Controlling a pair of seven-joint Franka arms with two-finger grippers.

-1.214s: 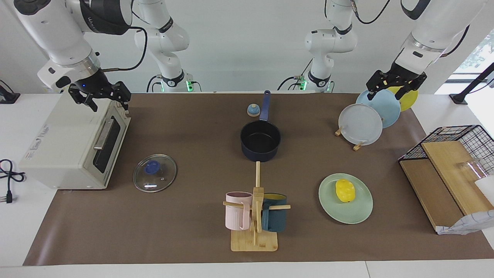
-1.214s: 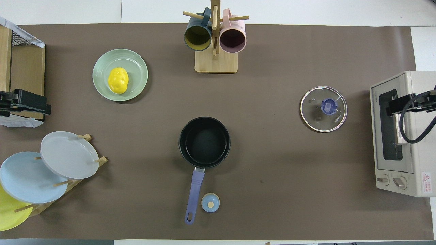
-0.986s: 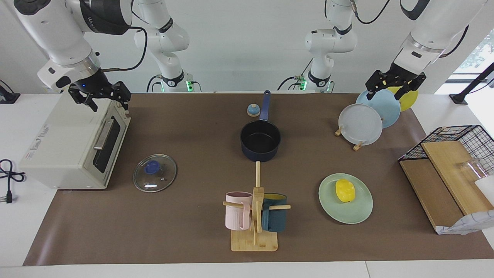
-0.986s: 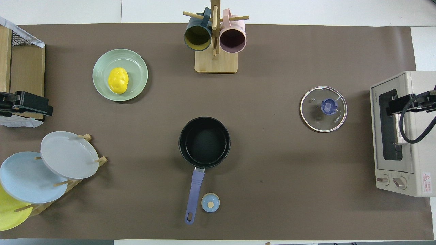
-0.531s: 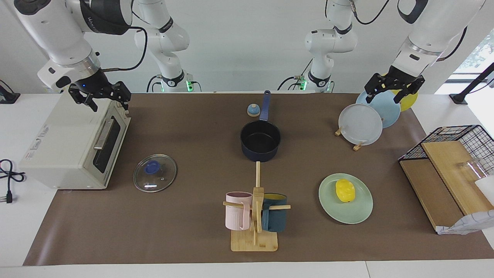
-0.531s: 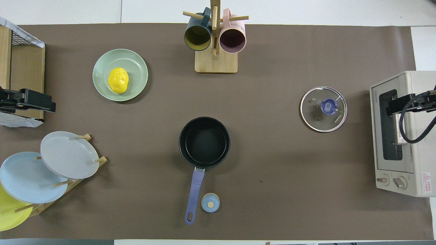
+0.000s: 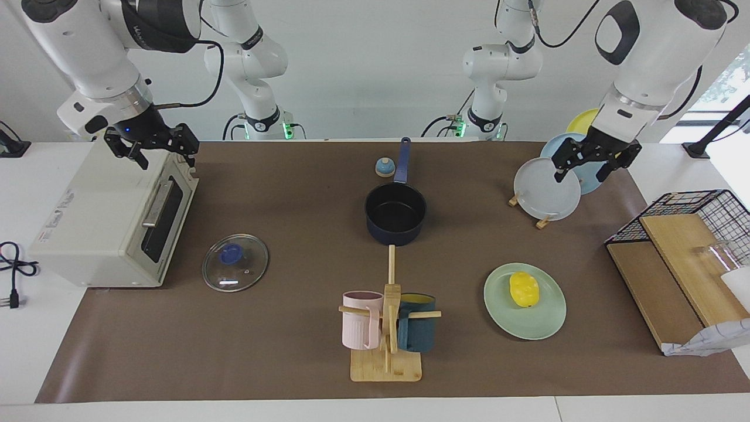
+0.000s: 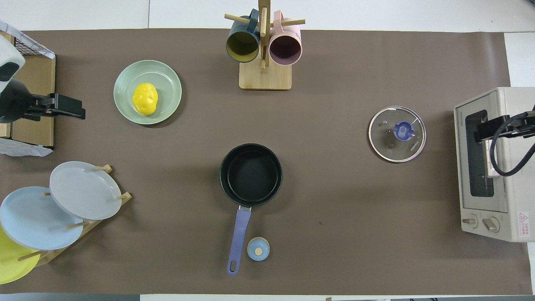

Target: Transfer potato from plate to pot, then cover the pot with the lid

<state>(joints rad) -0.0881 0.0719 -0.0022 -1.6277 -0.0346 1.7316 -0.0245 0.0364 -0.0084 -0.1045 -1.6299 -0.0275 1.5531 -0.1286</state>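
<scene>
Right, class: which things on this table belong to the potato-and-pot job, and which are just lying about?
Job: potato, plate, pot, lid.

Lying about: toaster oven, mug tree, plate rack, small blue-topped dome, wire basket.

A white toaster oven (image 7: 108, 220) sits at the right arm's end of the table, door shut. Farthest from the robots stands a wooden mug tree (image 7: 388, 328), a pink mug (image 7: 360, 319) and a dark teal mug (image 7: 417, 328) hanging off its pegs. Close to the robots, a small blue-topped tan dome (image 7: 384, 167). Toward the left arm's end, a wooden rack (image 8: 79, 221) props up a grey plate (image 7: 546, 189), a light blue plate (image 8: 33, 217) and a yellow plate (image 8: 10, 261). A wire basket (image 7: 697, 220) with wooden boards stands at that end's edge.
</scene>
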